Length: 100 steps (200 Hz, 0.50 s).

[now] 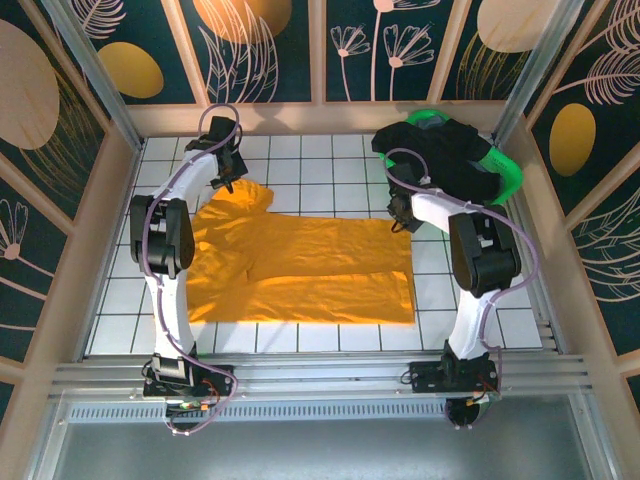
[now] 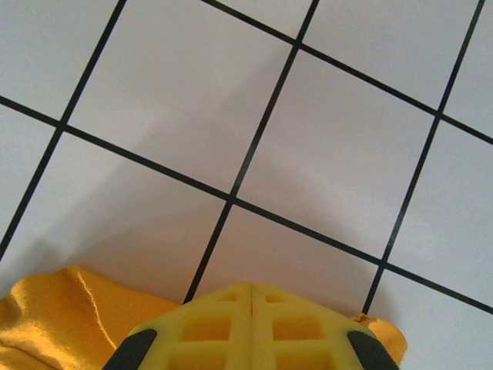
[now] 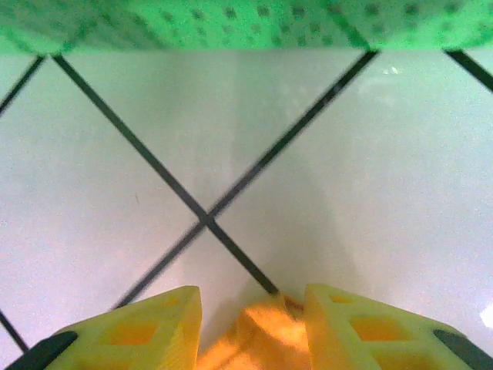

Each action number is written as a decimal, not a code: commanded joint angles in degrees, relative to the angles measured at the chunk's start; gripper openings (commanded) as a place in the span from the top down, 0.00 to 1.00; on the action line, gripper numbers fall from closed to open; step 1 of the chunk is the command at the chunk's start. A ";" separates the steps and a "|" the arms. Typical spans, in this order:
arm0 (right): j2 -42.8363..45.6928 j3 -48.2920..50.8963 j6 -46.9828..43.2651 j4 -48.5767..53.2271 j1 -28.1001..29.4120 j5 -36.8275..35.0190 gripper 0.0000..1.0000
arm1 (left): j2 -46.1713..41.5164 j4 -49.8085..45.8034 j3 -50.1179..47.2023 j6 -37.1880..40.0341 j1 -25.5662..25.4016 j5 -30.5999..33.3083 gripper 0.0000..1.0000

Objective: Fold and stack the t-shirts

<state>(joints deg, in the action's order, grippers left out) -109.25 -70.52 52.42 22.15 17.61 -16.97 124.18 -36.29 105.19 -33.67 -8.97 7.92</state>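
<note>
The mustard t-shirt [image 1: 310, 265] lies spread on the white tiles, its lower part folded up in a band. My left gripper [image 1: 225, 183] is at the shirt's far left corner. In the left wrist view its fingers [image 2: 253, 287] are pressed together, with the mustard cloth [image 2: 54, 316] running under them on both sides. My right gripper [image 1: 400, 215] is at the far right corner. Its jaws [image 3: 253, 291] stand apart, and a hump of the mustard cloth [image 3: 269, 331] sits between them without being pinched. The black t-shirt [image 1: 450, 150] is heaped on the green basket.
The green plastic basket [image 1: 505, 170] stands in the far right corner, close behind my right gripper, and its wall [image 3: 231, 23] runs along the top of the right wrist view. Wooden walls [image 1: 100, 230] close in the tiled floor. Bare tiles lie beyond the shirt's far edge.
</note>
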 commanded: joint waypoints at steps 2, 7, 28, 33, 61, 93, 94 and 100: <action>6.10 0.29 -2.52 2.58 0.98 -1.60 0.59 | -3.63 -1.57 0.37 -0.26 -0.23 0.10 1.00; 6.99 0.21 -3.22 2.62 1.55 -1.96 0.59 | -3.87 -1.62 0.22 -0.26 -0.26 0.24 1.00; 8.79 2.23 -2.81 2.90 3.66 -0.32 0.61 | -4.56 -1.26 -0.70 -0.34 -0.26 0.27 1.00; 8.66 3.12 -2.01 2.83 3.92 0.24 0.62 | -4.65 -1.09 -1.05 -0.44 -0.26 0.19 1.00; 7.80 6.92 -0.21 -1.50 3.73 1.36 0.62 | -5.39 -0.24 -2.87 -0.78 -0.26 -0.44 1.00; 3.79 3.99 -0.49 -1.18 2.32 1.00 0.61 | -5.81 0.07 -3.76 -0.78 -0.26 -0.59 1.00; 3.57 3.95 -0.44 -1.12 2.29 0.99 0.61 | -5.80 0.08 -3.81 -0.78 -0.26 -0.61 1.00; 2.55 3.37 -0.18 -0.68 2.41 0.75 0.61 | -5.87 0.15 -3.91 -0.79 -0.21 -0.63 1.00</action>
<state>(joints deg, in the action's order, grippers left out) -103.28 -65.10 51.42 21.21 20.49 -15.57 120.25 -36.23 102.19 -33.67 -8.97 7.90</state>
